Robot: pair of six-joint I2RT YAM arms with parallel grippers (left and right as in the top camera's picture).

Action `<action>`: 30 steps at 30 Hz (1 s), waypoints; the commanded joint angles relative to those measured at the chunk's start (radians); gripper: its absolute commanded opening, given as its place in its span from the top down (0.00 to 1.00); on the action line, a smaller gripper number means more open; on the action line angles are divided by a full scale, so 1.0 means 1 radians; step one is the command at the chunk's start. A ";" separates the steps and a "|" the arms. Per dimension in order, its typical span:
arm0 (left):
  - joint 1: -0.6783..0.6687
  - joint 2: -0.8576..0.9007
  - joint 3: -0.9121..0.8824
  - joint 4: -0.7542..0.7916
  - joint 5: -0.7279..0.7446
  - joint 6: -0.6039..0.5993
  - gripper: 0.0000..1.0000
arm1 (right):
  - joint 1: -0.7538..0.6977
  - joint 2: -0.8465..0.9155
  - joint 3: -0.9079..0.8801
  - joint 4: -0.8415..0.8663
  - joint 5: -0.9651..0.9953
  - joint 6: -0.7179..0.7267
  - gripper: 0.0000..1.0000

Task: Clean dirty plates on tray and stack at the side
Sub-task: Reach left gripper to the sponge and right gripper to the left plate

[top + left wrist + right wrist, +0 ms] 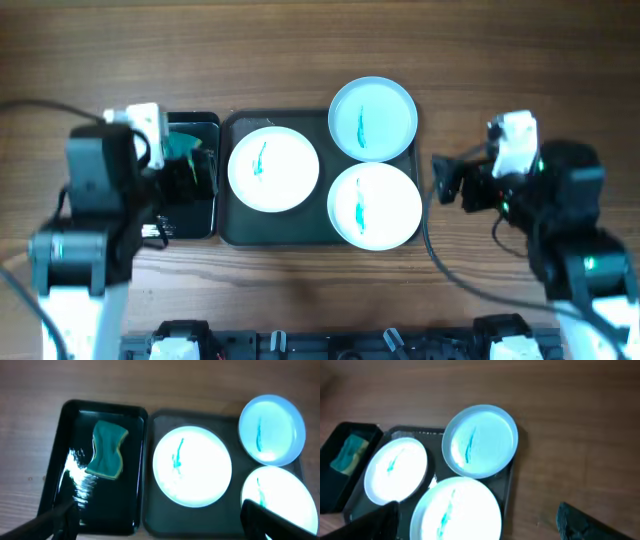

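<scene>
Three plates lie on the dark tray [300,232], each with a teal streak: a white plate [273,169] at the left, a pale blue plate [372,119] overlapping the far right rim, and a second white plate [374,205] at the near right. My left gripper [200,175] is open and empty above the small black tray, left of the plates. My right gripper [445,182] is open and empty just right of the tray. The left wrist view shows the left white plate [192,466] and the blue plate [271,422]. The right wrist view shows the blue plate [480,440] and the near white plate [457,510].
A smaller black tray [200,225] stands left of the big tray and holds a teal sponge [185,145], also in the left wrist view [106,450]. Bare wood tabletop [480,80] surrounds both trays.
</scene>
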 commanded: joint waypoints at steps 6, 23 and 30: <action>-0.005 0.358 0.196 -0.098 0.101 -0.022 0.00 | 0.003 0.327 0.189 -0.088 -0.155 0.062 0.00; 0.038 0.477 0.196 -0.071 -0.178 -0.200 0.00 | 0.394 0.931 0.378 0.120 -0.109 0.355 0.40; 0.113 0.523 0.196 -0.069 -0.177 -0.195 0.00 | 0.479 1.079 0.390 0.204 -0.008 0.443 0.65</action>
